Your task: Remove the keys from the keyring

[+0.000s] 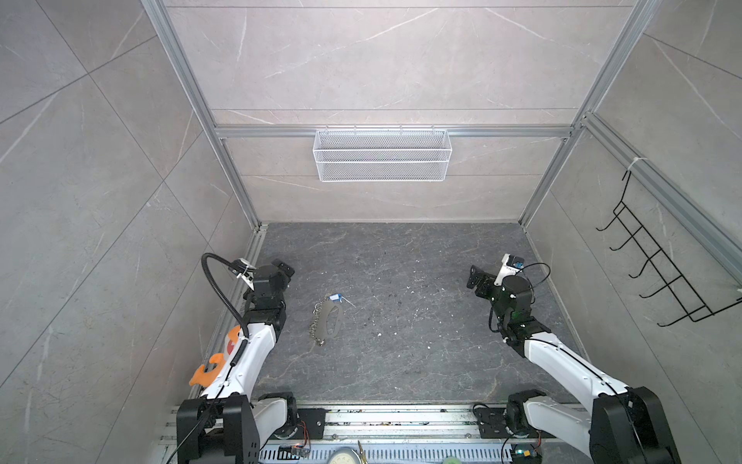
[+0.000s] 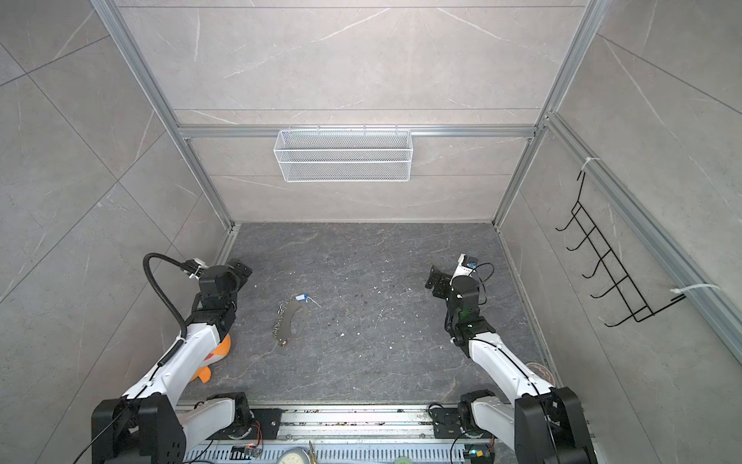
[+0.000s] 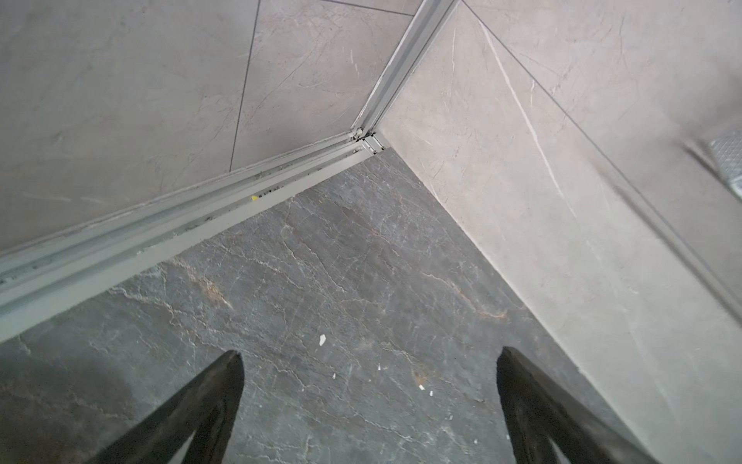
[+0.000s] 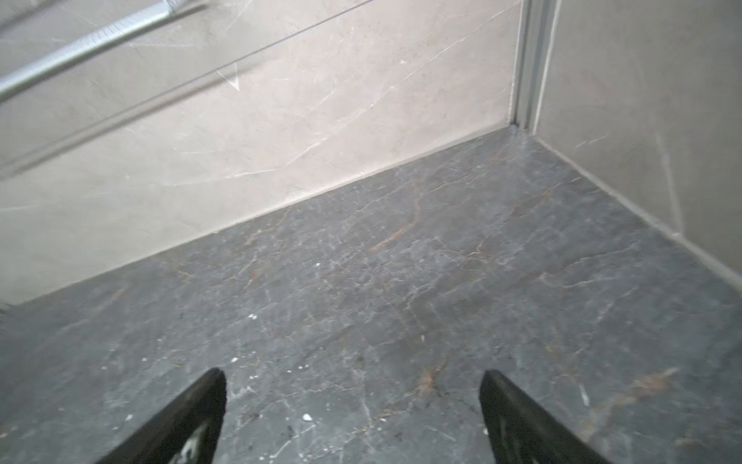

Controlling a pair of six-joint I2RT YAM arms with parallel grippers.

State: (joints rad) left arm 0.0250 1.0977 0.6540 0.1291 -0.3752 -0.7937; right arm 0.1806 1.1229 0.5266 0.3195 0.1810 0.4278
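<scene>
On the grey worktop (image 1: 401, 281), the keyring (image 1: 327, 313) lies pointing away from us, nearer our left hand (image 3: 371, 355) than our right hand (image 4: 353, 373); both spread, empty.

You'll see a white mesh basket (image 1: 381, 154) far ahead of the left gripper (image 3: 371, 351), a black hook rack (image 1: 660, 252) outboard of the right gripper (image 4: 353, 371), and an orange piece (image 1: 206, 373) behind the left one.

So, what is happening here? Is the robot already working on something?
Nothing is being handled yet. The keyring lies flat on the dark table, left of the middle, with its chain beside it and the blue-tagged key at its far end. The left arm and right arm stand at the sides, apart from it, jaws open and empty. No red tag can be made out.
</scene>
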